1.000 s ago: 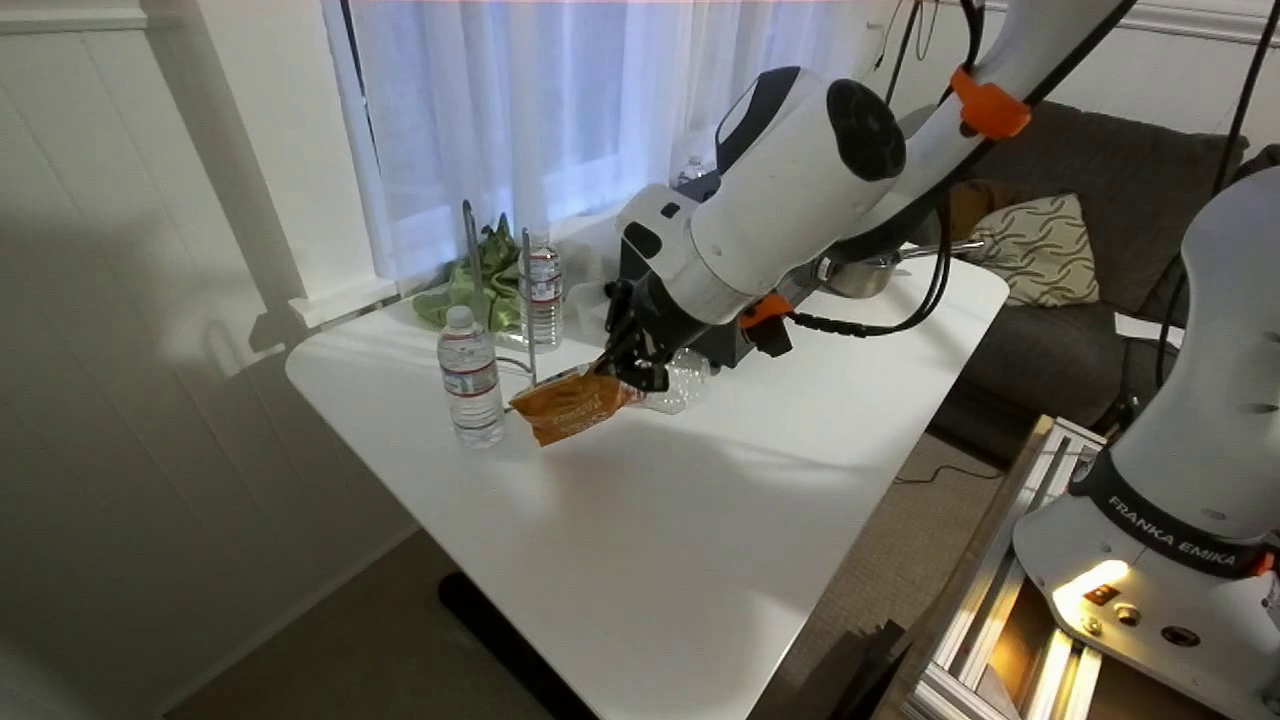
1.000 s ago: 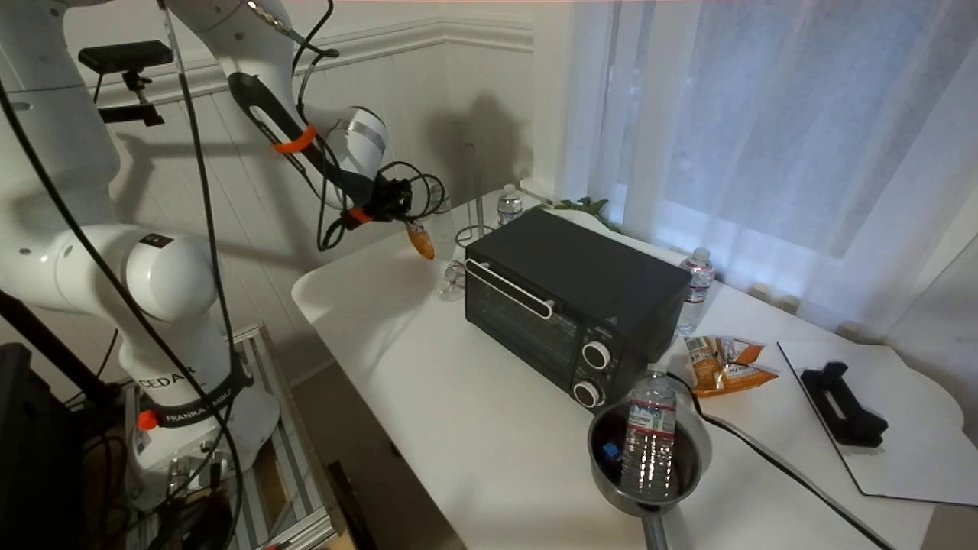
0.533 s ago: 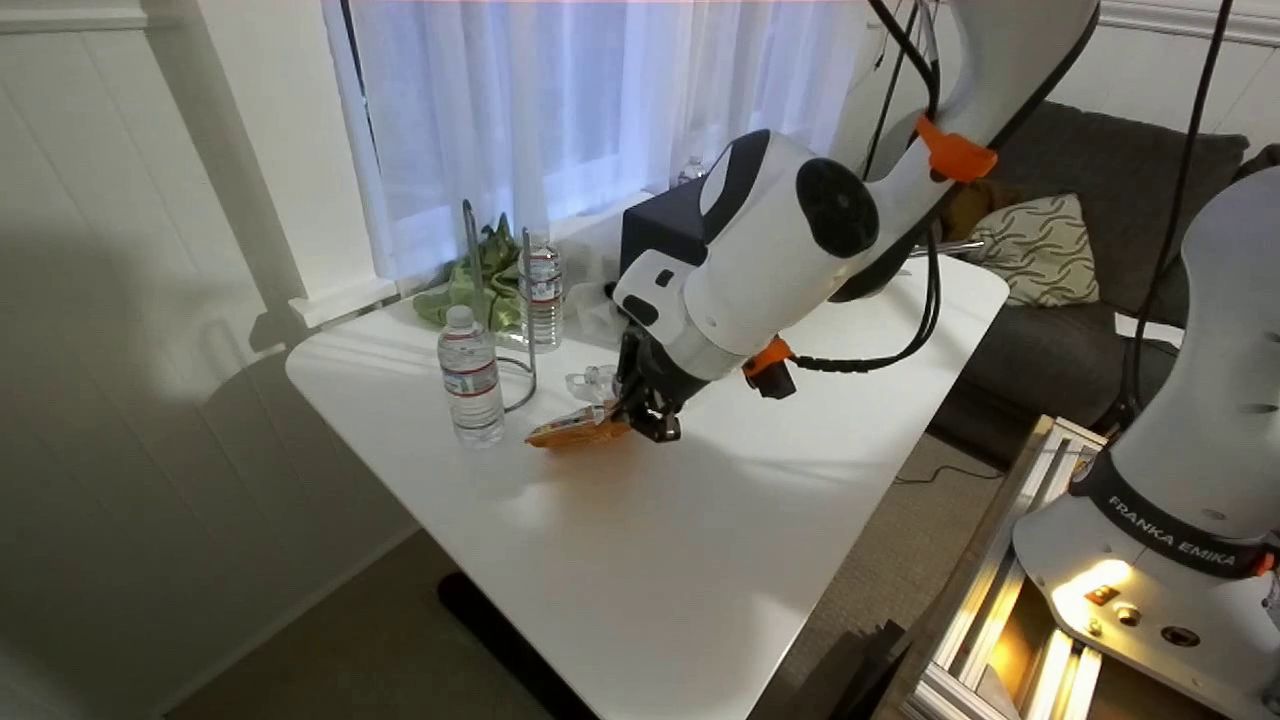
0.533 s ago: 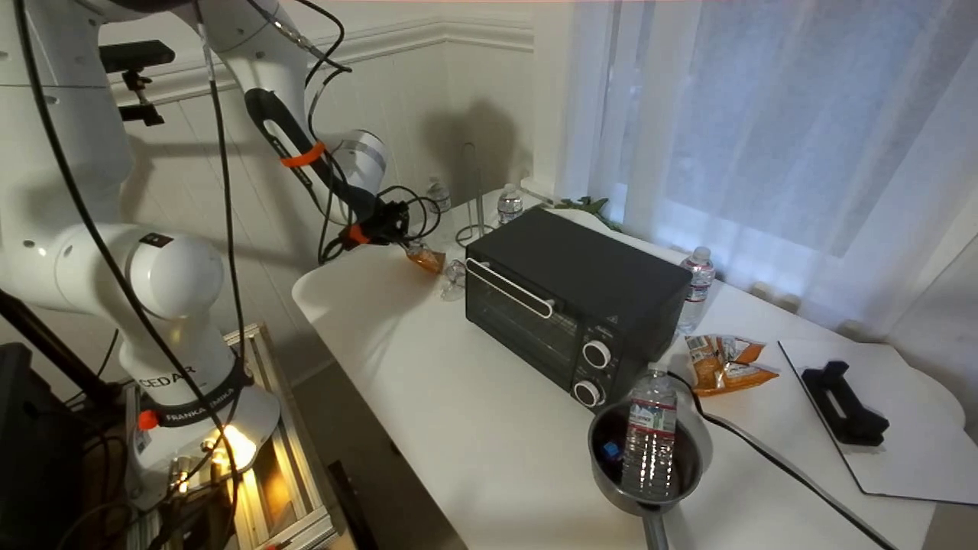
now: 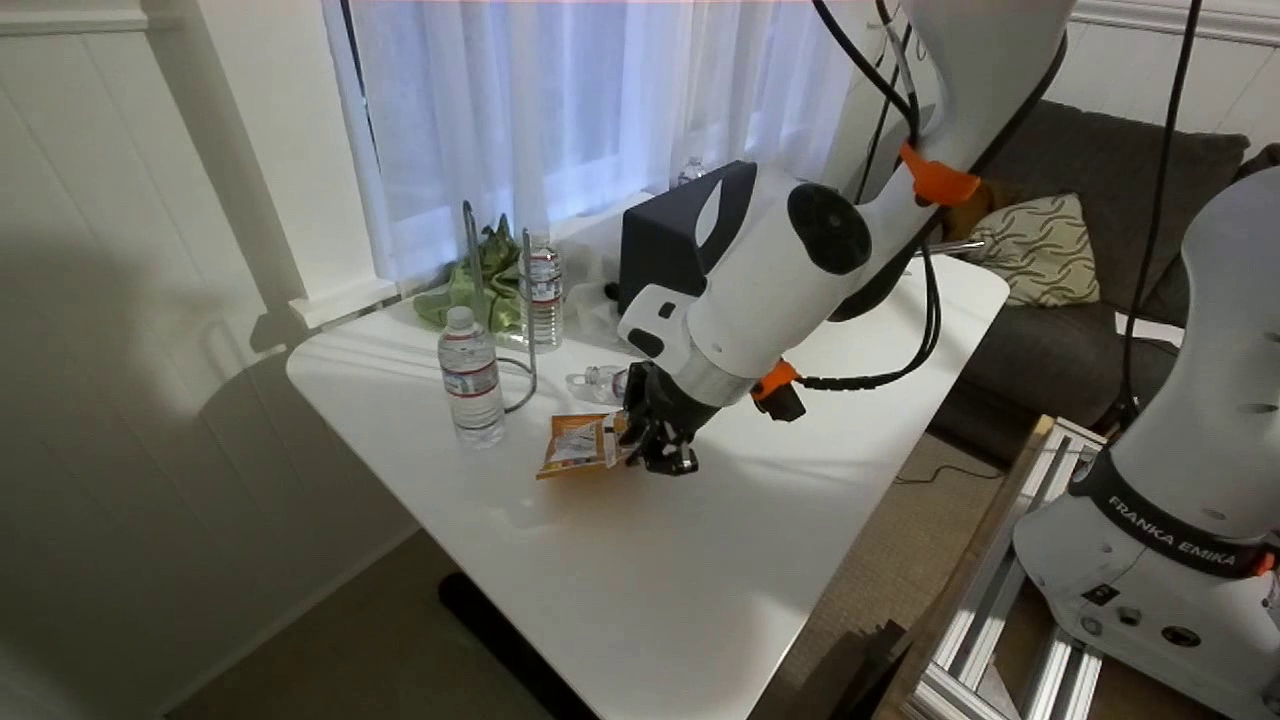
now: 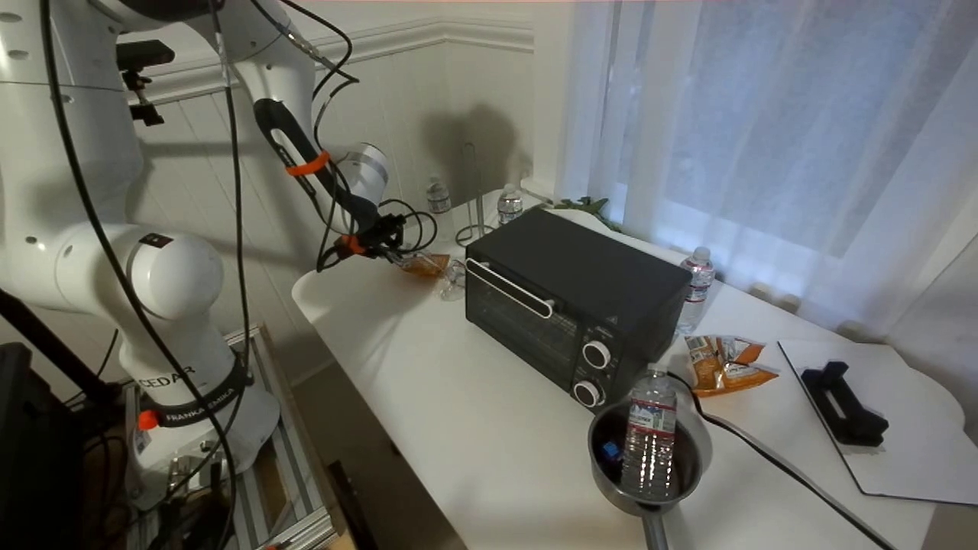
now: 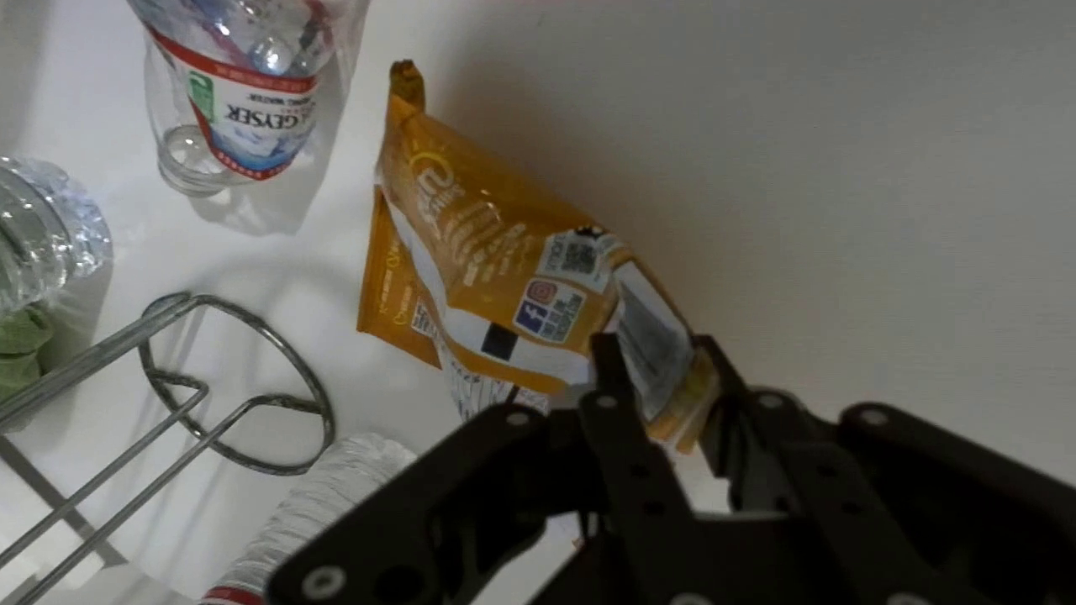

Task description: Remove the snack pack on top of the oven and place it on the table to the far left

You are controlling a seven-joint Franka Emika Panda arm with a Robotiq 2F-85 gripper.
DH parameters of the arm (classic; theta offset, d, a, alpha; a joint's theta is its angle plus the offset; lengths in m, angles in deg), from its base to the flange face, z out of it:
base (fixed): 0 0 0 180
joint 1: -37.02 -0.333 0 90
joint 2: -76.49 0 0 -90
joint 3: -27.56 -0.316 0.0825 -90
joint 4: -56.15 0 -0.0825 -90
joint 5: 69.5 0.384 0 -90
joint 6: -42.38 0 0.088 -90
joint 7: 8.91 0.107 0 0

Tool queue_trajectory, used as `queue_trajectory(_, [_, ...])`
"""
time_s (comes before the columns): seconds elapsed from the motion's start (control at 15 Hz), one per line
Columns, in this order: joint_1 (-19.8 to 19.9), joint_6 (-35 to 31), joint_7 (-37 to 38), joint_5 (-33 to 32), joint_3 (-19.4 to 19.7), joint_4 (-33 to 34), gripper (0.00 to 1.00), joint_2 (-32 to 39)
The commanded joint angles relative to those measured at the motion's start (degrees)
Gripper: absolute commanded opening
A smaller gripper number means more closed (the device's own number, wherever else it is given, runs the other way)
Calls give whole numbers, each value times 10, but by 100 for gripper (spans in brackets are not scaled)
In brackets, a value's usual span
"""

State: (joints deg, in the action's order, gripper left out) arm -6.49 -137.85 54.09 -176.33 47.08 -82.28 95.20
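Observation:
The snack pack [image 5: 580, 443] is an orange packet with white printed patches. It sits low over the near half of the white table [image 5: 660, 590], and I cannot tell how much of it touches. It also shows in an exterior view [image 6: 428, 264], partly behind the gripper. In the wrist view the pack [image 7: 496, 252] is bent, with its crumpled end between my fingers. My gripper [image 7: 656, 349] is opening around that end; the gripper also shows at the pack's side in an exterior view [image 5: 648, 450]. The black oven [image 6: 573, 256] stands with a bare top, partly hidden behind the arm [image 5: 665, 250].
Upright water bottles [image 5: 470, 385] [image 5: 541, 290] and a wire stand [image 5: 530, 310] are close to the pack. A clear bottle [image 5: 603, 383] lies behind it. A green bag [image 5: 490, 280] is by the window. A pot [image 6: 646, 489] and another orange packet [image 6: 726, 367] are beyond the oven.
My gripper has moved down toward the table with the pack in it. The pack has turned from hanging to lying flatter and shows a white printed patch.

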Motion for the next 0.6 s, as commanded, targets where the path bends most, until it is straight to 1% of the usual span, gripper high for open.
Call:
queue_trajectory(0.0, [14,-60,-11,1,1,9,56,7])
queue_trajectory(0.07, [17,-77,-16,3,6,5,62,3])
queue_trajectory(0.13, [122,-65,-119,81,-86,-25,70,-18])
queue_trajectory(0.2, [144,-76,-141,104,-97,-33,77,-18])
queue_trajectory(0.27, [184,-70,-180,143,-125,-52,84,-22])
queue_trajectory(0.33, [126,-101,-131,115,-52,-48,91,-11])
queue_trajectory(0.4, [155,-113,-147,130,-56,-67,97,-16])
queue_trajectory(0.47, [258,-92,-229,198,-138,-98,100,-35])
queue_trajectory(0.53, [281,-95,-242,222,-141,-117,100,-48])
